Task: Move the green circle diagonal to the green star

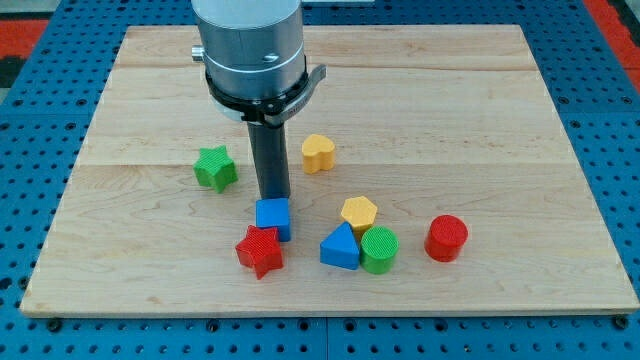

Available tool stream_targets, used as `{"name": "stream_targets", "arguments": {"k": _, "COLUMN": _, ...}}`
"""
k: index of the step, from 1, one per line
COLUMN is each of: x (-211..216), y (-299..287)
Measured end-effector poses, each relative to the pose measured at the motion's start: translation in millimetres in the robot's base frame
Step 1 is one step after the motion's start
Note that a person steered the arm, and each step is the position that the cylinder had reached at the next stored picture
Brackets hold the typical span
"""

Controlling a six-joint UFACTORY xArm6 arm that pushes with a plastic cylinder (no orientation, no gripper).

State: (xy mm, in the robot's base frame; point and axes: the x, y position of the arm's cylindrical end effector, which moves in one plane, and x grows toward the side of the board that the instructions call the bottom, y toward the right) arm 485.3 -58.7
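Note:
The green circle point(379, 249) stands low on the board, right of centre, touching the blue triangle point(340, 248) on its left and just below the yellow hexagon point(359, 213). The green star point(216, 167) lies at the view's left, well apart from it. My tip point(274, 197) comes down from the arm at the view's top centre. It ends right at the top edge of the blue cube point(273, 217), between the green star and the green circle. Whether it touches the cube cannot be told.
A red star point(260, 250) touches the blue cube's lower left. A yellow heart point(318, 152) lies right of the rod. A red cylinder point(446, 238) stands right of the green circle. The wooden board point(500, 100) lies on a blue surface.

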Motion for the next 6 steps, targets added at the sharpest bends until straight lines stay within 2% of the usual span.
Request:
{"name": "stream_targets", "arguments": {"k": 1, "x": 6.9, "y": -46.4}}
{"name": "stream_targets", "arguments": {"k": 2, "x": 62.4, "y": -52.1}}
{"name": "stream_targets", "arguments": {"k": 3, "x": 49.2, "y": -5.9}}
{"name": "stream_targets", "arguments": {"k": 4, "x": 38.2, "y": -15.9}}
{"name": "stream_targets", "arguments": {"k": 5, "x": 69.8, "y": -65.0}}
{"name": "stream_targets", "arguments": {"k": 6, "x": 112.2, "y": -61.7}}
